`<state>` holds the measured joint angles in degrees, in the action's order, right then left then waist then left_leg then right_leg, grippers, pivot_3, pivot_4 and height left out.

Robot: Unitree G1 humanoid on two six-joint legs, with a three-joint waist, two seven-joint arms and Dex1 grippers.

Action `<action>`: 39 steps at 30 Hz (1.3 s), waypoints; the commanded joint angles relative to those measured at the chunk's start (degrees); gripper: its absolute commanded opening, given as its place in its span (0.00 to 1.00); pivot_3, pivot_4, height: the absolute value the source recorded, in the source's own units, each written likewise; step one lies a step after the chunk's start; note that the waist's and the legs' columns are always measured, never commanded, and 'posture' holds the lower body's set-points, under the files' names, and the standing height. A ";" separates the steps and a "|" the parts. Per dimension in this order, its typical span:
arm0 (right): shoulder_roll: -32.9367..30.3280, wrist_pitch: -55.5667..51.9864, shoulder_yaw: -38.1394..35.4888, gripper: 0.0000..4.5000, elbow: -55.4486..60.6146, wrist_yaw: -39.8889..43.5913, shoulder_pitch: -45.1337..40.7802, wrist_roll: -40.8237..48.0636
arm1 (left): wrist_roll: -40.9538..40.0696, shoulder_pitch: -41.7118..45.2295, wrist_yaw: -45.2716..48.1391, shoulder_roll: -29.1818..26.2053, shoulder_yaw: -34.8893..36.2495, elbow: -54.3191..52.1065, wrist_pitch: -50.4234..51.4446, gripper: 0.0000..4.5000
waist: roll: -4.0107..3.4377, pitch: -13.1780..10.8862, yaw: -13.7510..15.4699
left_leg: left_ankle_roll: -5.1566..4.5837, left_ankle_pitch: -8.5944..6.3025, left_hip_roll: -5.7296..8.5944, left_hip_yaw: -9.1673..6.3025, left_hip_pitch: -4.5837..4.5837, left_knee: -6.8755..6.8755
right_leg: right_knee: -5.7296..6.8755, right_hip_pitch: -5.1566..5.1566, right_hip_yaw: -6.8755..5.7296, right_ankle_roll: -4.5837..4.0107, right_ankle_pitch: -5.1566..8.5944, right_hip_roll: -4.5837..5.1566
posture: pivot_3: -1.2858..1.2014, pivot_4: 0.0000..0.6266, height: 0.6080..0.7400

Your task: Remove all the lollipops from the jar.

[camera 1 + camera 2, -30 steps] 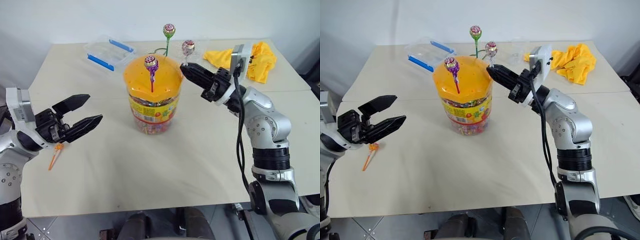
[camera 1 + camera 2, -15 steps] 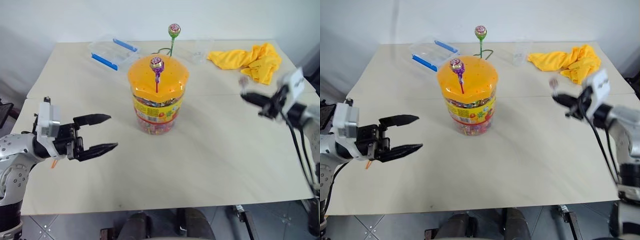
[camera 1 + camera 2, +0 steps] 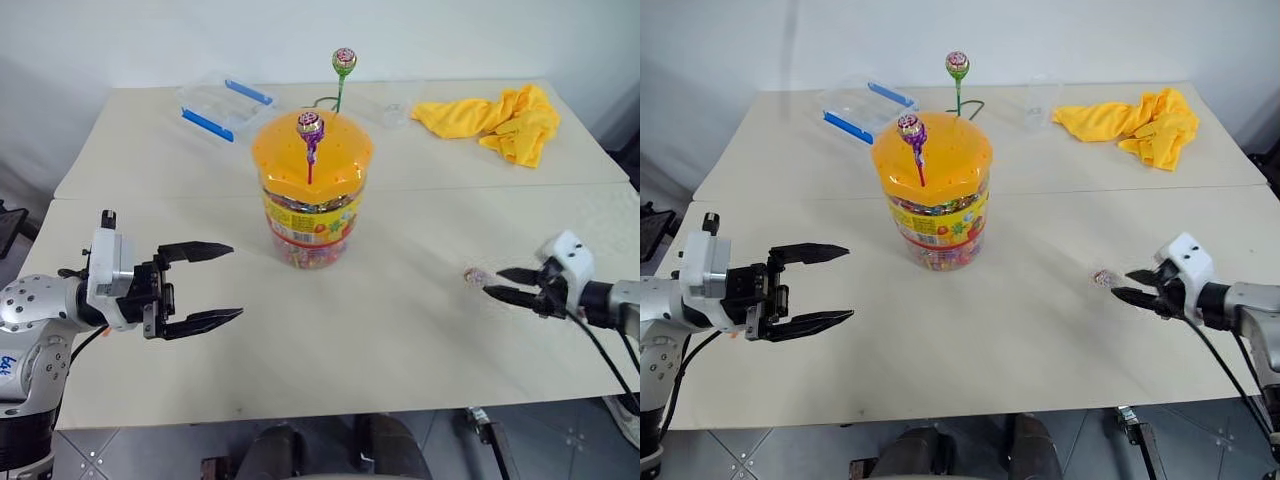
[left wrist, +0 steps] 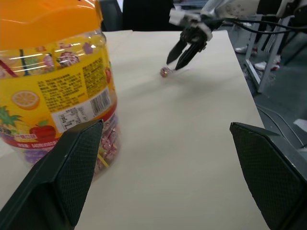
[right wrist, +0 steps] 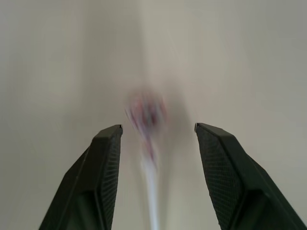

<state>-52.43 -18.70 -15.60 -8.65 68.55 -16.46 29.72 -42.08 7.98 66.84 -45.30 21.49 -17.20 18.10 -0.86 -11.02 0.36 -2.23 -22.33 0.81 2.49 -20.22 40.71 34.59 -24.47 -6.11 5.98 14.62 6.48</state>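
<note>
The jar (image 3: 310,205), clear with a domed orange lid, stands mid-table. A purple lollipop (image 3: 309,125) sticks up from the lid, and one on a green stick (image 3: 343,60) rises behind it. A pink lollipop (image 3: 474,275) lies on the table just off the tips of my right gripper (image 3: 491,281). That gripper is open low over the right front of the table, and the blurred candy (image 5: 146,112) sits loose between its fingers (image 5: 103,177). My left gripper (image 3: 234,281) is open and holds nothing, left of the jar and pointing toward it.
A flat clear box with blue clips (image 3: 222,103) lies at the back left. A yellow cloth (image 3: 495,118) is bunched at the back right, with a small clear container (image 3: 395,100) beside it. The table's front edge runs close under both arms.
My right gripper carried the pink lollipop from the jar's lid down to the right front of the table and opened, letting it go. The left gripper rolled slightly and stayed open.
</note>
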 commanded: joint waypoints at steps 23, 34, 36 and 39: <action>32.12 -12.31 22.08 0.43 15.51 -16.86 -38.06 4.15 | -7.71 -2.12 -8.56 3.79 8.33 -0.91 3.59 1.00 | 0.03 0.02 -0.64 | 0.08 -0.09 0.06 -0.39 -0.16 0.24 | 0.25 -0.09 -0.14 -0.11 0.05 -0.03 | 0.52 0.24 1.00; 27.53 -16.71 19.56 0.01 18.72 -12.76 -35.36 7.84 | -8.09 -2.56 -9.83 4.07 8.69 -2.25 3.30 1.00 | 0.03 0.02 -0.67 | 0.07 -0.09 0.07 -0.38 -0.16 0.23 | 0.23 -0.08 -0.11 -0.11 0.05 -0.01 | 0.52 0.24 1.00; 27.76 -16.05 19.55 0.09 18.82 -13.60 -35.43 6.95 | -7.96 -2.10 -9.80 4.05 8.33 -1.92 3.26 1.00 | 0.03 0.02 -0.72 | 0.07 -0.09 0.06 -0.37 -0.16 0.23 | 0.24 -0.09 -0.09 -0.11 0.05 0.03 | 0.52 0.24 1.00; 29.38 -13.24 20.22 0.28 17.65 -15.55 -36.39 3.99 | -7.68 -1.20 -9.65 3.98 7.70 -1.12 3.22 1.00 | 0.03 0.02 -0.82 | 0.07 -0.09 0.04 -0.36 -0.16 0.21 | 0.24 -0.11 -0.08 -0.11 0.05 0.03 | 0.52 0.24 1.00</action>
<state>-23.49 -33.79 5.61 8.24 53.91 -51.43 34.35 -49.23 6.25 57.12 -41.30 28.69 -17.52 22.44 -0.83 -11.00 -0.46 -2.15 -22.42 0.85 2.13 -20.38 40.92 34.82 -24.59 -6.19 5.87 14.67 6.49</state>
